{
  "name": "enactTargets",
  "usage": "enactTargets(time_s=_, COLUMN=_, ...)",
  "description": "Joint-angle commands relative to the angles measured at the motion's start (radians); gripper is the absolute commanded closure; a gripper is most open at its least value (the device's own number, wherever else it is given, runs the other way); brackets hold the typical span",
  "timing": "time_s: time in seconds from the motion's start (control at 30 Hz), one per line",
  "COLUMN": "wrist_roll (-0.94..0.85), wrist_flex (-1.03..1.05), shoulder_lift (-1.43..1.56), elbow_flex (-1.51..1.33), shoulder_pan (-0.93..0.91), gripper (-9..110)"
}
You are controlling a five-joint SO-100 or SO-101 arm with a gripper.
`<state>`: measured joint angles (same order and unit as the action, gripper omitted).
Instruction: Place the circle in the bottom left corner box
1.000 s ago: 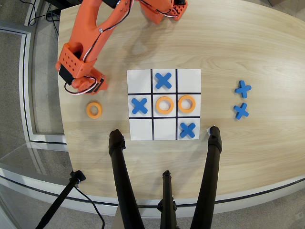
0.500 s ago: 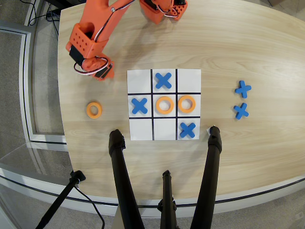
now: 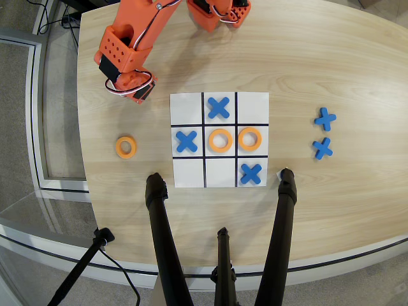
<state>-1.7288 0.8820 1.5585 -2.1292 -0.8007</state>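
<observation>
One loose orange ring [image 3: 126, 146] lies flat on the wooden table left of the paper grid [image 3: 220, 185]. Two more rings lie in the grid's centre cell [image 3: 220, 140] and its middle-right cell [image 3: 250, 139]. The grid's upper-right corner cell [image 3: 252, 106] is bare white. Blue crosses sit in the top-middle [image 3: 218, 107], middle-left [image 3: 186, 141] and lower-right [image 3: 251, 173] cells. My orange arm reaches in from the top, and its gripper [image 3: 136, 89] hangs over the table, up and slightly right of the loose ring and left of the grid. Its jaws are hidden under the arm body.
Two spare blue crosses [image 3: 324, 118] [image 3: 322, 148] lie on the table right of the grid. Black tripod legs [image 3: 159, 223] [image 3: 284, 210] rest on the table's near edge just below the grid. The table's curved edge [image 3: 81, 127] runs down the left.
</observation>
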Motion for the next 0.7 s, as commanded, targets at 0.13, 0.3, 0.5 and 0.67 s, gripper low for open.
enactTargets(time_s=0.13, wrist_roll=0.009, wrist_flex=0.078, shoulder_lift=0.054, elbow_flex=-0.038, shoulder_pan=0.023, gripper=102)
enactTargets(time_s=0.3, wrist_roll=0.046, wrist_flex=0.242, shoulder_lift=0.216, elbow_flex=-0.052, shoulder_pan=0.112, gripper=102)
enactTargets(time_s=0.5, wrist_roll=0.186, wrist_flex=0.428, shoulder_lift=0.393, elbow_flex=0.017, shoulder_pan=0.383, gripper=102)
enactTargets(time_s=0.67, wrist_roll=0.304, wrist_flex=0.584, shoulder_lift=0.437, elbow_flex=0.198, shoulder_pan=0.604, gripper=102)
